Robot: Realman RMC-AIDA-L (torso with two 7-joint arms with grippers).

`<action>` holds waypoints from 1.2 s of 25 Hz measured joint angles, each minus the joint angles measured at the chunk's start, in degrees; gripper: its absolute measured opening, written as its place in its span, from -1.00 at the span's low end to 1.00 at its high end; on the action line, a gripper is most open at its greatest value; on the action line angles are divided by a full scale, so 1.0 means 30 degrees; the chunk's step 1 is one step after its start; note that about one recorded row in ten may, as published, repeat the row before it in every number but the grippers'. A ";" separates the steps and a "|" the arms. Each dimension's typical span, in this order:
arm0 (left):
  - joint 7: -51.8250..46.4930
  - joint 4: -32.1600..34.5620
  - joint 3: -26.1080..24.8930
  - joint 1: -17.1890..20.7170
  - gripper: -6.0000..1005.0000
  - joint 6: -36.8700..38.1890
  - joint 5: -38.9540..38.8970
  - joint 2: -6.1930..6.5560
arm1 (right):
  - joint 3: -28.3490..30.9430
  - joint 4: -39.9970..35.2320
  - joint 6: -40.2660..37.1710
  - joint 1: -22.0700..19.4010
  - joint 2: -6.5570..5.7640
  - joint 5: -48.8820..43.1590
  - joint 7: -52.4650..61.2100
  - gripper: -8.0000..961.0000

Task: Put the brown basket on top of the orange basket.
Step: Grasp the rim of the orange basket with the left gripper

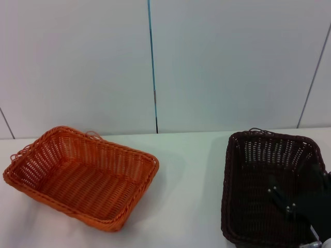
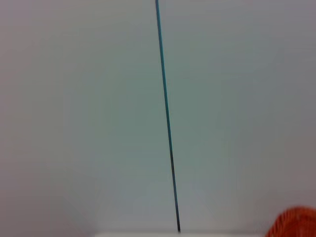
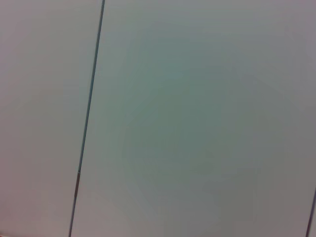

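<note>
Nearest to me, at the lower right of the head view, my right gripper (image 1: pixel 289 204) is seen against the brown basket (image 1: pixel 258 181). Its dark fingers (image 1: pixel 276 195) are held up, only overlapping the basket's near right part in the view. I cannot tell from this angle whether they are spread or closed. The rest of that arm is cut off by the picture's corner.

The brown basket stands upright on the white table (image 1: pixel 186 181), on my right side, its open top facing up, its braided rim running round all four sloped openwork sides.

To my left, well apart from it across a stretch of bare tabletop, sits the orange basket (image 1: pixel 83 175). It too is upright and open, turned at a slant to the table edge, and a small loose loop (image 1: pixel 93 134) sticks up at its far rim. The brown basket is not on it.

My left gripper is out of sight; its wrist view catches only a corner of the orange basket (image 2: pixel 296 224).

Farthest off stands a pale panelled wall (image 1: pixel 232 62) with a thin dark vertical seam (image 1: pixel 153 67).
</note>
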 joint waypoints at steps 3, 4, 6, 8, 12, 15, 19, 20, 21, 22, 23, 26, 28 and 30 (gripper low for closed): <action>0.0079 0.0086 0.0119 0.0143 0.83 0.1020 -0.0059 -0.0048 | 0.0000 -0.0125 0.0042 0.0007 0.0010 0.0025 0.0001 0.92; 0.0043 0.0261 0.0337 0.0347 0.83 0.1996 -0.0104 -0.0064 | 0.0001 -0.0197 0.0046 0.0007 0.0015 0.0029 0.0011 0.92; -0.0250 0.0781 0.1011 0.0903 0.83 0.4416 -0.0151 -0.0080 | -0.0001 -0.0321 0.0048 0.0014 0.0032 0.0060 0.0053 0.92; -0.0636 0.1273 0.1802 0.1541 0.83 0.6805 -0.0160 -0.0036 | 0.0000 -0.0392 0.0049 0.0034 0.0031 0.0176 0.0064 0.92; -0.1157 0.1517 0.2214 0.2031 0.83 0.8316 -0.0169 -0.0007 | 0.0003 -0.0364 0.0048 0.0179 0.0016 0.0360 0.0024 0.92; -0.1811 0.1644 0.2157 0.2099 0.83 0.8337 -0.0172 0.0011 | 0.0023 -0.0347 0.0048 0.0383 0.0004 0.0363 0.0021 0.92; -0.2493 0.1824 0.2117 0.2254 0.83 0.8503 -0.0177 0.0024 | 0.0045 -0.0300 0.0047 0.0538 -0.0023 0.0364 0.0000 0.92; -0.2493 0.1824 0.2117 0.2254 0.83 0.8503 -0.0177 0.0024 | 0.0045 -0.0300 0.0047 0.0538 -0.0023 0.0364 0.0000 0.92; -0.2582 0.1883 0.2115 0.2260 0.83 0.8570 -0.0178 0.0025 | 0.0061 -0.0287 0.0047 0.0540 -0.0024 0.0363 -0.0001 0.92; -0.2746 0.1997 0.2113 0.2263 0.83 0.8725 -0.0176 0.0026 | 0.0081 -0.0276 0.0047 0.0540 -0.0027 0.0363 0.0000 0.92; -0.2955 0.2152 0.2113 0.2266 0.83 0.8911 -0.0153 0.0025 | 0.0108 -0.0261 0.0047 0.0539 -0.0030 0.0365 -0.0001 0.92; -0.3432 0.2363 0.2123 0.2274 0.83 0.9315 -0.0079 0.0026 | 0.0132 -0.0114 0.0047 0.0491 -0.0053 0.0429 -0.0001 0.92; -0.3545 0.2370 0.2119 0.2290 0.83 0.9392 -0.0068 0.0026 | 0.0177 -0.0014 0.0047 0.0467 -0.0067 0.0445 -0.0001 0.92; -0.3561 0.2317 0.2109 0.2290 0.83 0.9312 -0.0061 0.0041 | 0.0221 -0.0005 0.0047 0.0502 -0.0082 0.0448 -0.0001 0.92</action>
